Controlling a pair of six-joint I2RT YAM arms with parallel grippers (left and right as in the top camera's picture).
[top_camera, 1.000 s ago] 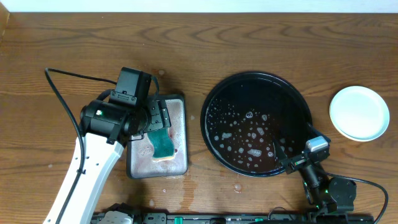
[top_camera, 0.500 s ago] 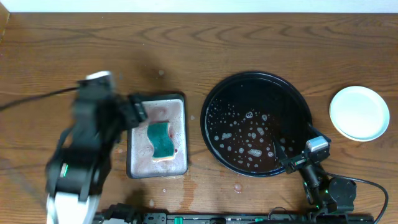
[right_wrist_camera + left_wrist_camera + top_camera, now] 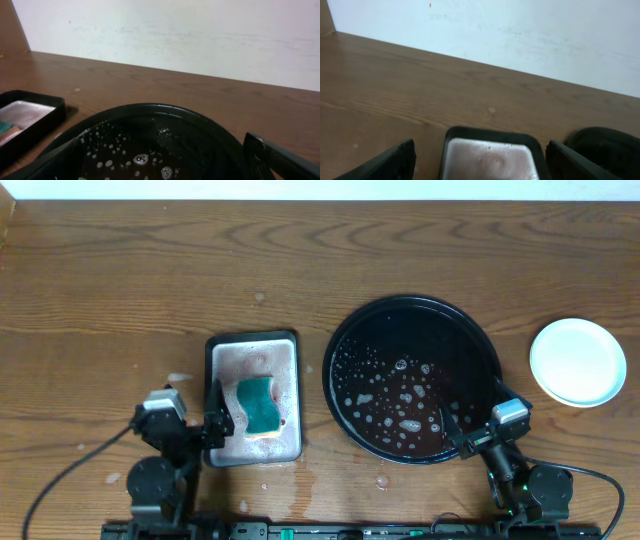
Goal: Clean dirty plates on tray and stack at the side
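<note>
The round black tray (image 3: 345, 340) lies right of centre, wet with suds and water drops, with no plate on it; it also fills the right wrist view (image 3: 150, 117). A pale white plate (image 3: 578, 361) lies on the bare wood at the far right; I cannot tell whether others lie under it. No yellow plate shows. My left gripper (image 3: 198, 428) is open and empty at the front edge, just left of the grey tray; the left wrist view shows its fingers (image 3: 480, 167) spread. My right gripper (image 3: 470, 438) is open and empty at the black tray's front-right rim (image 3: 150, 172).
A rectangular grey metal tray (image 3: 288, 350) with pinkish water stands left of the black tray and holds a teal sponge (image 3: 260, 405). It also shows in the left wrist view (image 3: 490, 157) and the right wrist view (image 3: 30, 117). Water drops lie on the wood (image 3: 380, 480).
My left gripper moved away from above the grey tray, and the arm swung back to the front-left edge. The right arm has not moved.
</note>
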